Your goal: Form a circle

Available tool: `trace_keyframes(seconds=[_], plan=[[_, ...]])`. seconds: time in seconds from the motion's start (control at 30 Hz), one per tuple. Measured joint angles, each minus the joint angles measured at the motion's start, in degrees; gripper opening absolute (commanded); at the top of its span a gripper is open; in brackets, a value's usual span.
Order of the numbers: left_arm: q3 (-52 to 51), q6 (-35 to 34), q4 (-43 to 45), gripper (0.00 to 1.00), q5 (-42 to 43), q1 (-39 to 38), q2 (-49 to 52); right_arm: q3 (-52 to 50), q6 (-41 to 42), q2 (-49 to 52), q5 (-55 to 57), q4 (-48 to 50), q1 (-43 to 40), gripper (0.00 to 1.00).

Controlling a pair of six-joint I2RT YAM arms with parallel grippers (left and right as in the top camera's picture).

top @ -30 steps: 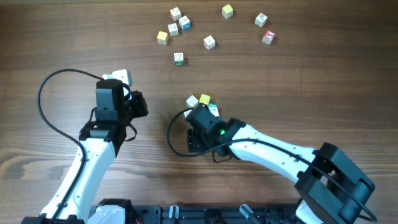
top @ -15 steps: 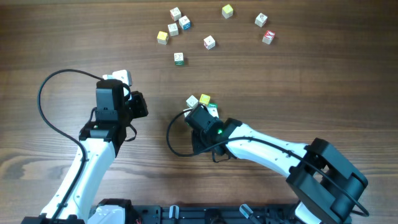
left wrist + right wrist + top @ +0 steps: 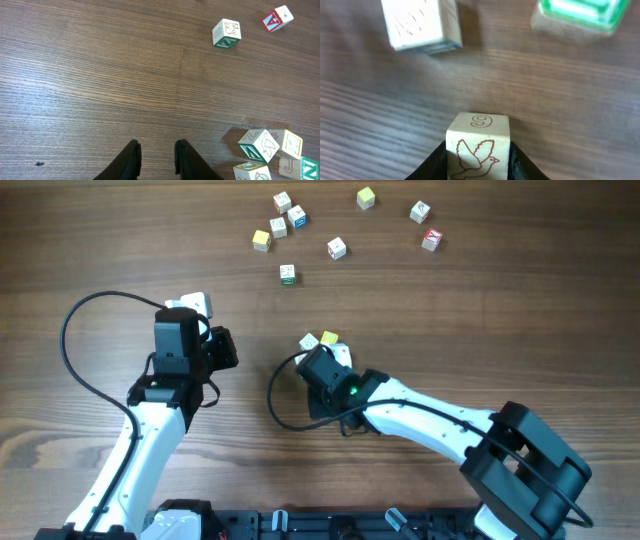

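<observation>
Now the right gripper (image 3: 478, 162) pinches a white cube (image 3: 479, 140) (bird drawing).

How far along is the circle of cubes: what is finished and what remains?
Done: several cubes sit bunched together. In hand: the right gripper is closed on the dove cube beside them. Left: setting it down to close the ring. The left gripper holds nothing.

loose cubes (image 3: 337, 248) far back on the table (image 3: 520, 320), bunch of cubes (image 3: 310, 341) in the middle, one cube (image 3: 478, 137) in the right gripper (image 3: 478, 160) beside it, left gripper (image 3: 156, 155) further left
</observation>
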Motion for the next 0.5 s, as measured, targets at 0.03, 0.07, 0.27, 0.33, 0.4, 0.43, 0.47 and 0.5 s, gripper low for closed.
trace_keyframes(seconds=[0.03, 0.07, 0.27, 0.33, 0.4, 0.43, 0.47, 0.5], plan=[[0.0, 0.0, 0.0, 0.26, 0.0, 0.0, 0.0, 0.0, -0.9, 0.0, 0.3, 1.4, -0.2, 0.33], [0.0, 0.0, 0.0, 0.26, 0.0, 0.0, 0.0, 0.1, -1.9, 0.0, 0.7, 2.7, -0.5, 0.33], [0.0, 0.0, 0.0, 0.26, 0.0, 0.0, 0.0, 0.1, -4.3, 0.0, 2.4, 3.3, -0.8, 0.33], [0.0, 0.0, 0.0, 0.26, 0.0, 0.0, 0.0, 0.1, -4.4, 0.0, 3.1, 3.3, -0.8, 0.34], [0.0, 0.0, 0.0, 0.27, 0.0, 0.0, 0.0, 0.1, -4.4, 0.0, 3.8, 3.3, -0.8, 0.38], [0.0, 0.0, 0.0, 0.26, 0.0, 0.0, 0.0, 0.1, -4.5, 0.0, 4.2, 3.3, -0.8, 0.43], [0.0, 0.0, 0.0, 0.27, 0.0, 0.0, 0.0, 0.1, -4.7, 0.0, 4.4, 3.4, -0.8, 0.46], [0.0, 0.0, 0.0, 0.27, 0.0, 0.0, 0.0, 0.1, -5.0, 0.0, 4.7, 3.4, -0.8, 0.47]])
